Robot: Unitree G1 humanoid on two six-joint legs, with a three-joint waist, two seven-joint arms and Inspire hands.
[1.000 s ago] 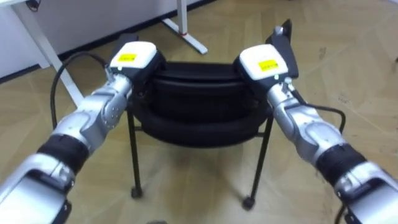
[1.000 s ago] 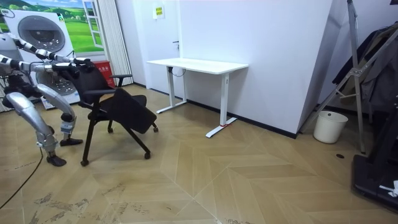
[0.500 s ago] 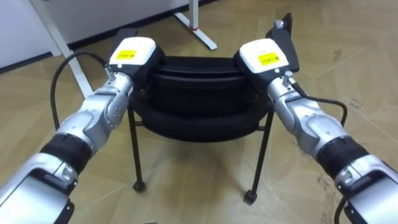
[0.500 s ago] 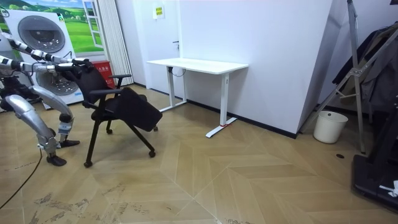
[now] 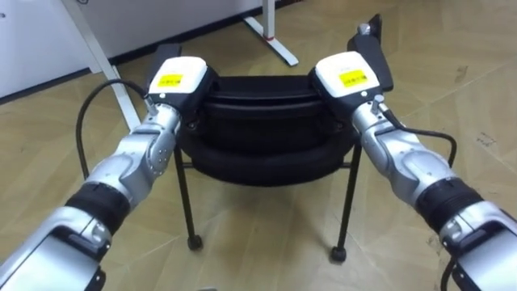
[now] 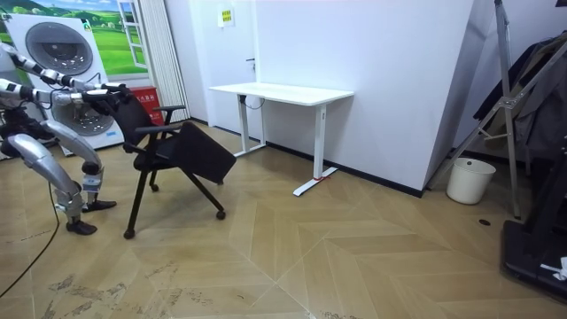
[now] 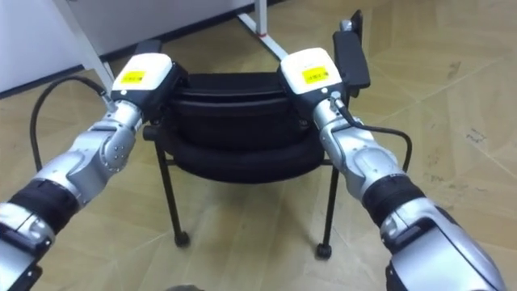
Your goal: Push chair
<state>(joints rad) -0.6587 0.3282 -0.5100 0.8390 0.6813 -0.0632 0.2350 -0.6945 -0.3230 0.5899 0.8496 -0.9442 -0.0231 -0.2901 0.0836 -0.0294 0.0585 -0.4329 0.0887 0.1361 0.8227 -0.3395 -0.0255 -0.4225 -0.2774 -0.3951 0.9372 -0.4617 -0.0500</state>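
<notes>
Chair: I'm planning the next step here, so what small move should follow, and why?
Probably a short push forward, toward the white desk: the left hand and right hand both sit atop the backrest of the chair, and the room view shows floor between chair and desk.

Looks like a test room dressed up as part office, part home. A white desk (image 6: 282, 92) stands against a bare white wall (image 6: 399, 80), with a black chair (image 6: 199, 152) nearby on the wood-pattern floor (image 6: 354, 257). On the room view's left there's a washing machine (image 6: 58, 55) and a landscape picture (image 6: 115, 31). On its right are a white bin (image 6: 469, 181) and a metal stand (image 6: 507, 89).
</notes>
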